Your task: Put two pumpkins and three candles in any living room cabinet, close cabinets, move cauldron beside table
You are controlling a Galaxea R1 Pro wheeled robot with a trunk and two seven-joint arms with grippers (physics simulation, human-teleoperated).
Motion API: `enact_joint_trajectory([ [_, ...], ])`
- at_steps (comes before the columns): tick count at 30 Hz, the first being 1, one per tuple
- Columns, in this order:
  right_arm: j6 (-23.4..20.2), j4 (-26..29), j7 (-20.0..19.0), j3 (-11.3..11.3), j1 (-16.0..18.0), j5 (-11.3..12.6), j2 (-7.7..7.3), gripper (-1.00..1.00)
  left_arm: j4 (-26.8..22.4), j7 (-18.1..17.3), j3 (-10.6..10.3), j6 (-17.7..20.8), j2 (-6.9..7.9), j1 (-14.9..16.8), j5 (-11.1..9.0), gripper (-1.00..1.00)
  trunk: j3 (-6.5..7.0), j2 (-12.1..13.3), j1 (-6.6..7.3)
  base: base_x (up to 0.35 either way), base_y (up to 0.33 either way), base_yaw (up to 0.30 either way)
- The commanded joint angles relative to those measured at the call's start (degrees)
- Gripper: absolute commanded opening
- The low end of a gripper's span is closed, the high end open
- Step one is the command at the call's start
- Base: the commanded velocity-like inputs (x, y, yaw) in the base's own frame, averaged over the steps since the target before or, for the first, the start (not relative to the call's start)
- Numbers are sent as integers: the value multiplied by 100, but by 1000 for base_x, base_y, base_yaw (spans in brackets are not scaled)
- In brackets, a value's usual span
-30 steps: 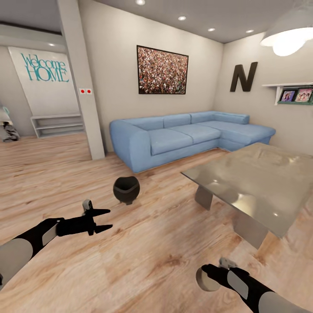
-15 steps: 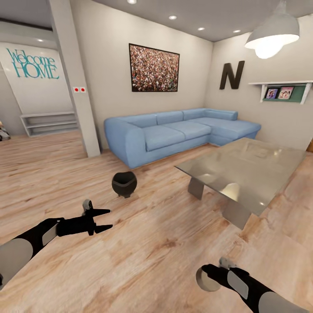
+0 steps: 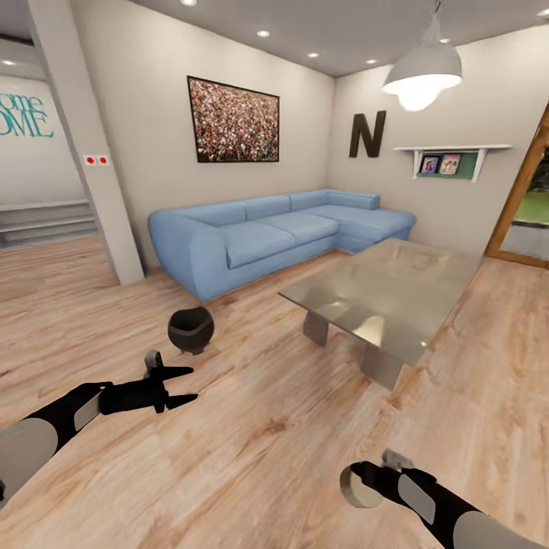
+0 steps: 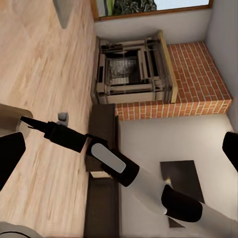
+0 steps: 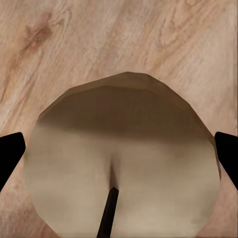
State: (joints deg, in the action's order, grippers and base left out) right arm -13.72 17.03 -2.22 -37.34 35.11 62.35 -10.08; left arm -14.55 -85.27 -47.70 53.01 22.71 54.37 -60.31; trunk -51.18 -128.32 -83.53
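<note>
Head view: we see the cauldron (image 3: 191, 329) standing on the wood floor (image 3: 267, 427) between the sofa (image 3: 259, 236) and the left gripper (image 3: 181, 386), whose fingers are spread with nothing between them; its contents cannot be made out, and the table (image 3: 381, 293) stands apart. Right wrist view: we see the right gripper (image 5: 119, 153) clasping a candle (image 5: 124, 163), wick visible.

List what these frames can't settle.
- Beige stubby candle: right wrist view, its base runs past the frame edge; head view, the right gripper covers part of it.
- Framed photos on the white wall shelf: head view, too small to read.
- Teal wall lettering: head view, cut by the edge.
</note>
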Motion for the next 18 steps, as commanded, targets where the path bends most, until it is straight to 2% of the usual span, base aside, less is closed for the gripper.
enact_joint_trajectory([
  [1,-15,2,-5,-19,5,14,-3,-100,-4,-34,-37,60,6,3,-16,100,13,39,24,0,0,-280],
  [18,-9,2,-15,-18,5,14,-3,-100,-4,-34,-37,58,13,3,-17,100,31,79,46,0,0,-283],
])
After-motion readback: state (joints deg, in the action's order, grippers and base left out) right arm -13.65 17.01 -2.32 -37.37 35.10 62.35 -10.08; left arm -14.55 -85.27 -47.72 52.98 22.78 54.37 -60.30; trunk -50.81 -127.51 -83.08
